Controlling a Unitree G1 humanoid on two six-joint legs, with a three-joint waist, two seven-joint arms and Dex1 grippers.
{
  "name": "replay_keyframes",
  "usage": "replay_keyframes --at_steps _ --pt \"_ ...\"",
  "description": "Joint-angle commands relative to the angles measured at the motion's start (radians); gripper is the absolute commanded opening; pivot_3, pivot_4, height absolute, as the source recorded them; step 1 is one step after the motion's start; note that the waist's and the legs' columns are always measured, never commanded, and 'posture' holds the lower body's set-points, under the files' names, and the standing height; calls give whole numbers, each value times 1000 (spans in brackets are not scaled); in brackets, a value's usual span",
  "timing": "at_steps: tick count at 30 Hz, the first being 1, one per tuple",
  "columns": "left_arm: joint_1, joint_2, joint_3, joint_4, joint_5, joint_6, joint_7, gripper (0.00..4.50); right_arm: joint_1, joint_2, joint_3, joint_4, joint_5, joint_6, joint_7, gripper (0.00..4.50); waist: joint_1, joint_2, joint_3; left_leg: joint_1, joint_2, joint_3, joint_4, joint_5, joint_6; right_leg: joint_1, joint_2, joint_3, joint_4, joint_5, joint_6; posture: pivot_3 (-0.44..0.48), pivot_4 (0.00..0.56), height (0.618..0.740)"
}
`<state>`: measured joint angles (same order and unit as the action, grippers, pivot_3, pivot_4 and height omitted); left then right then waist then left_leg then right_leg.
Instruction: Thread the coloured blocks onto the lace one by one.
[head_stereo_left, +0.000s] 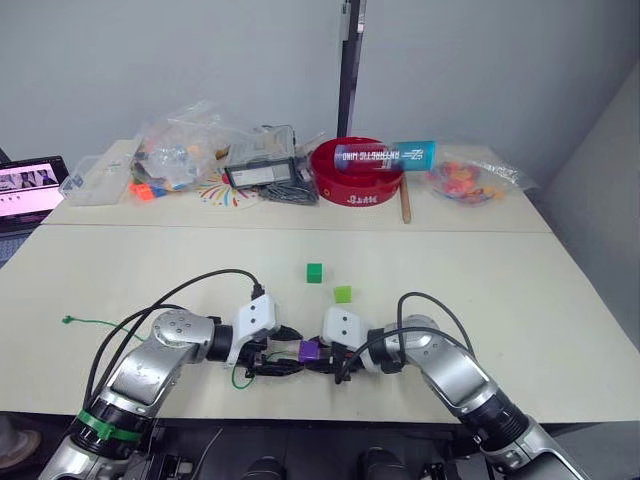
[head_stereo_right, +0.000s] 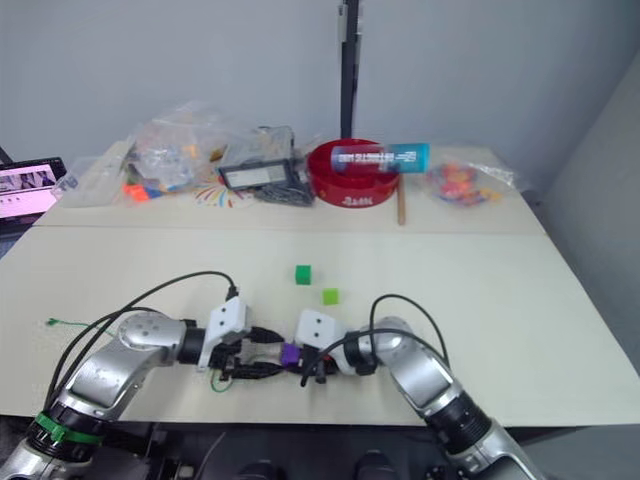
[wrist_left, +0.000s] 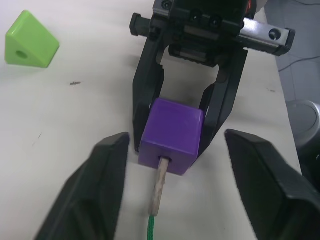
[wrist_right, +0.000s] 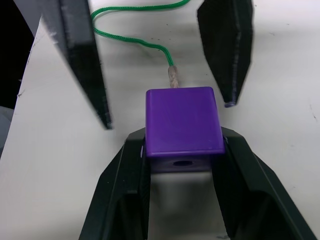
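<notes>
Purple block (wrist_right: 183, 123) sits pinched between the two black fingers of the right hand (wrist_right: 182, 165), low over the pale desk (head_stereo_left: 480, 290), its open hole facing back toward that hand's wrist. On the far face of the block, the pale stiff tip (wrist_left: 159, 185) of the lace (wrist_right: 131, 36) is poked into the hole, and the green cord trails away from it across the desk toward the left hand (wrist_left: 175, 200). That left hand faces the right one head-on, fingers spread wide with the tip lying in the gap between them, touching neither. So the block is right at the left hand's fingertips, just ahead of them, and snug inside the right hand's grip. Beyond both hands, further out on the desk, a dark green block (head_stereo_left: 315, 272) and a light green block (head_stereo_left: 343, 294) lie loose, near each other and well apart from either hand.
</notes>
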<state>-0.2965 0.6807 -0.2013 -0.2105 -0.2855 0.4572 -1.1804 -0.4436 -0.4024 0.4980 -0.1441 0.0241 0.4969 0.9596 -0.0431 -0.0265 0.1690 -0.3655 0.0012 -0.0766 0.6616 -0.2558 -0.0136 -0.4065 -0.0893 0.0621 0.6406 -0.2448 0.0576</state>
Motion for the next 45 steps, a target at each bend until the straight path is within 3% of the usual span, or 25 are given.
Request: replay_keyframes --at_steps 1,7,17,27,45 --pt "2 44 45 -41 -45 2 -28 3166 24 -26 5 43 -30 52 -28 1188 0 0 0 0 0 0 0 0 0 0 0 0 0 0 0 0 150 731" --pt "43 150 128 -26 -98 10 -66 3166 21 -33 8 56 -32 44 -25 1188 1 0 0 1 0 0 0 0 0 0 0 0 0 0 0 0 150 731" --pt "96 120 94 27 -48 -43 -21 3166 13 -32 9 54 -32 46 -27 1188 2 0 0 1 0 0 0 0 0 1 0 0 -1 0 0 0 150 731" --pt "59 55 35 111 0 -86 6 50 16 -44 4 38 -31 57 -27 1188 4 0 0 1 0 0 0 0 0 2 0 0 -1 0 0 0 150 731" --pt "-28 -7 -19 60 -2 -69 11 16 36 -49 11 22 -32 74 -42 1188 5 0 0 1 0 0 0 0 0 2 -1 0 -1 -1 0 0 150 731"
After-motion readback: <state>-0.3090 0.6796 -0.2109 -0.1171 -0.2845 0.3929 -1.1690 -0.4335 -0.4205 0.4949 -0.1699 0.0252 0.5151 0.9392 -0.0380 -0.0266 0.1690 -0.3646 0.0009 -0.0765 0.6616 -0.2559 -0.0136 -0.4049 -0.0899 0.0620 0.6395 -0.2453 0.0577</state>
